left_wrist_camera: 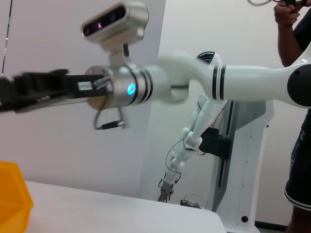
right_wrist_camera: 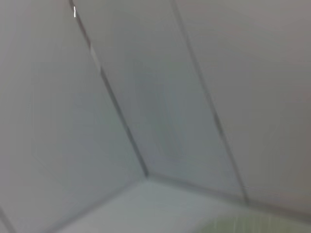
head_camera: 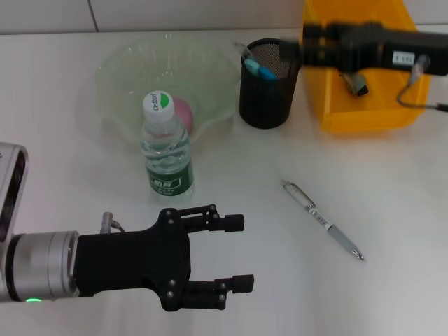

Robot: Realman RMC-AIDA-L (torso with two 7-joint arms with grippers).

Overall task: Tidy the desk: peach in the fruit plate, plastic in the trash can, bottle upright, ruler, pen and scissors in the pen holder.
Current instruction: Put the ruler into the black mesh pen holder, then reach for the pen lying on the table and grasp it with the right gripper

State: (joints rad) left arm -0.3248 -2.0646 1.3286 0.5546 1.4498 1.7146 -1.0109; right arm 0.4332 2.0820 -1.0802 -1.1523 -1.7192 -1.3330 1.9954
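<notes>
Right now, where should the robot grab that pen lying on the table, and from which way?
Grab the pen around its middle, coming straight down from above. It lies flat and slanted on the bare table, so the fingers should close across its thin barrel, not along it. The open left end effector looks nearest; the right end effector is over by the holder.

On the surface point(head_camera: 392, 210), the water bottle point(head_camera: 168, 150) stands upright just near of the fruit plate point(head_camera: 126, 77), which holds the peach point(head_camera: 183, 110). Right of the plate stands the pen holder point(head_camera: 266, 94), then the bin point(head_camera: 350, 105). The pen point(head_camera: 322, 219) lies near-right, apart from all.
</notes>
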